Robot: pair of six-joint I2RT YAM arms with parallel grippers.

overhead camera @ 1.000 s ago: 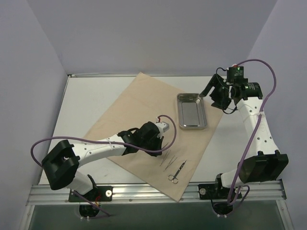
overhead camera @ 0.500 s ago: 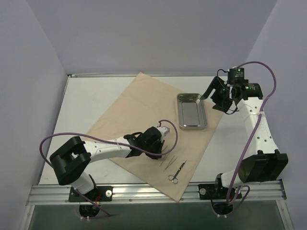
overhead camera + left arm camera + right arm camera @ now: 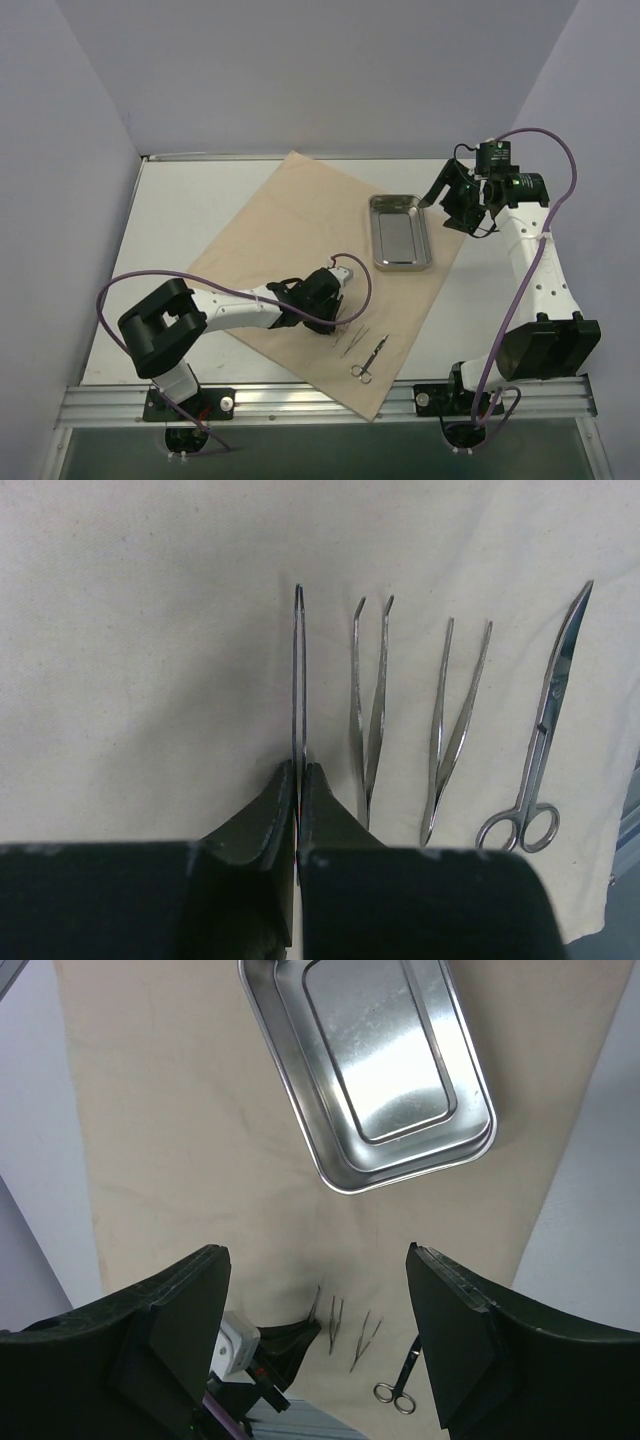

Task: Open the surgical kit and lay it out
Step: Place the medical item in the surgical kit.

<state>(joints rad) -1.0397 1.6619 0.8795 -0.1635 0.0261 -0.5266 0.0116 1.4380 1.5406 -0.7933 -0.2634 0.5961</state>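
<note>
Wrap's flat, and your left gripper has a tool

Your left gripper [image 3: 298, 785] is pinching a thin steel tool [image 3: 298, 670] over the wrap [image 3: 290, 215], its tip pointing to 12 in the wrist view. At its 3 o'clock lie two tweezers [image 3: 370, 710], then the scissors [image 3: 545, 735], all flat near the wrap's 5 o'clock corner. The tray [image 3: 401, 232] sits at the wrap's 2 o'clock. Your right gripper [image 3: 452, 205] hangs spread wide at the tray's 2 o'clock.
</note>
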